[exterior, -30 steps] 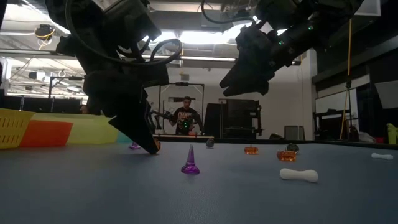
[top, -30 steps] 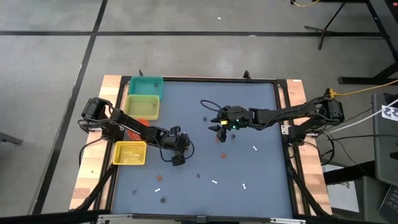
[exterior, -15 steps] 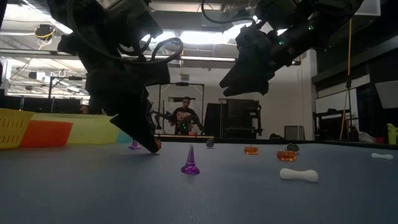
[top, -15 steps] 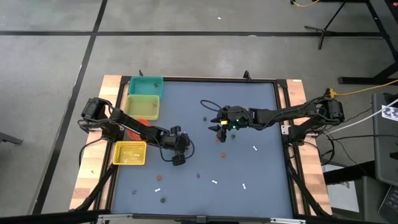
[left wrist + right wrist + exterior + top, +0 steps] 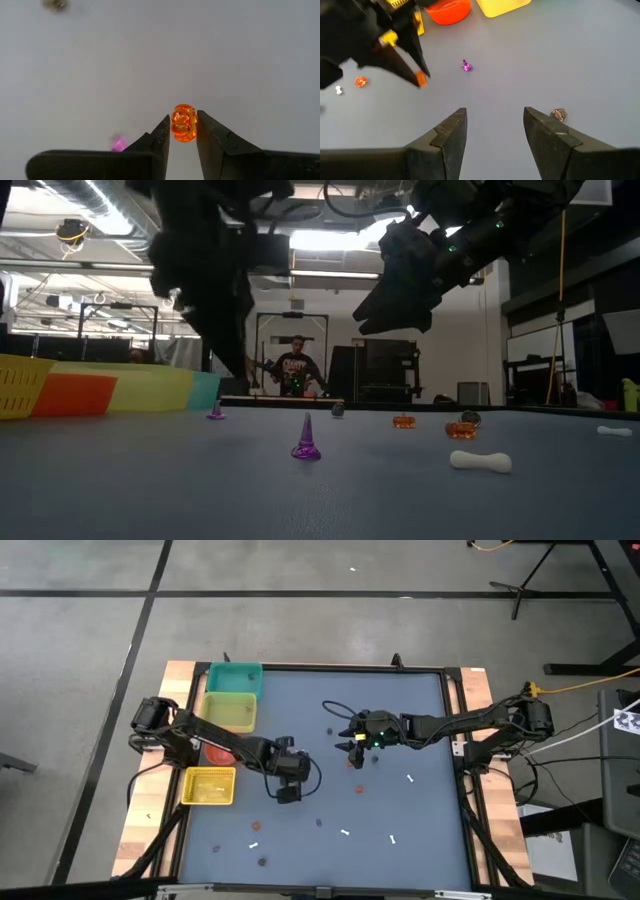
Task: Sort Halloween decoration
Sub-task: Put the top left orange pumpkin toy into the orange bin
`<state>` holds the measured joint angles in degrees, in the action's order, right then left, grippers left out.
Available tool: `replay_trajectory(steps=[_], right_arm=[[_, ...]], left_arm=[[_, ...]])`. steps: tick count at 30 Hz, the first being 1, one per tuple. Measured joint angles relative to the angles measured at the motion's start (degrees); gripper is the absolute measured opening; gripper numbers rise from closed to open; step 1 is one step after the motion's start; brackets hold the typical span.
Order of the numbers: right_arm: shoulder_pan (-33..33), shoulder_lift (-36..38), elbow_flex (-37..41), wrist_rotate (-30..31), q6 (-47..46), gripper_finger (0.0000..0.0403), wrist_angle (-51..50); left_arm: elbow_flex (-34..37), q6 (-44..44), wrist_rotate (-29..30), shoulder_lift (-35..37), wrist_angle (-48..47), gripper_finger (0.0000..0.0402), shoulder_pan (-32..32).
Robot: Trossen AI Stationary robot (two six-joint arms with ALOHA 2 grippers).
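teal bin (image 5: 234, 674), yellow-green bin (image 5: 230, 709), red bowl (image 5: 216, 752) (partly hidden), yellow basket (image 5: 209, 786) along table's left edge.

Two dark, jointed robot arms, looping black cables, green indicator lights glowing on the right arm's wrist, tapered black fingers (image 5: 447, 137).

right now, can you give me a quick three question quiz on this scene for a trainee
1. True or false: the left tool is shut on an orange pumpkin bead.
2. Which tool hangs open and empty above the table?
   A. left
   B. right
3. Fill in: in the low view, the trinket nearest the camera, beside the purple cone, is a white ____.

Key:
1. True. The bead sits pinched between the fingertips, lifted clear of the table.
2. B. The right tool has its fingers apart with nothing between them.
3. Bone, lying flat on the table.
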<state>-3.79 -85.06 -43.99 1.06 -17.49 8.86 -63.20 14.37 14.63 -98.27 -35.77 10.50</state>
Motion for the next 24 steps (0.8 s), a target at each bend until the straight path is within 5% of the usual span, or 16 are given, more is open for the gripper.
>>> replay_trajectory(steps=[10, 19, 24], right_arm=[[0.0, 0.0, 0.0, -0.13, 0.02, 0.0193, -0.02], [0.02, 0.0, 0.0, -0.15, 0.02, 0.0193, -0.02], [0.02, 0.0, 0.0, -0.15, 0.0, 0.0193, -0.02]], left_arm=[[-7.73, 5.88, 4.39, 0.08, -28.32, 0.0056, 0.86], [-3.62, 24.73, 5.73, 0.08, -50.59, 0.0056, 2.83], [0.69, 31.12, 5.68, 0.08, -53.61, 0.0057, 3.3]])
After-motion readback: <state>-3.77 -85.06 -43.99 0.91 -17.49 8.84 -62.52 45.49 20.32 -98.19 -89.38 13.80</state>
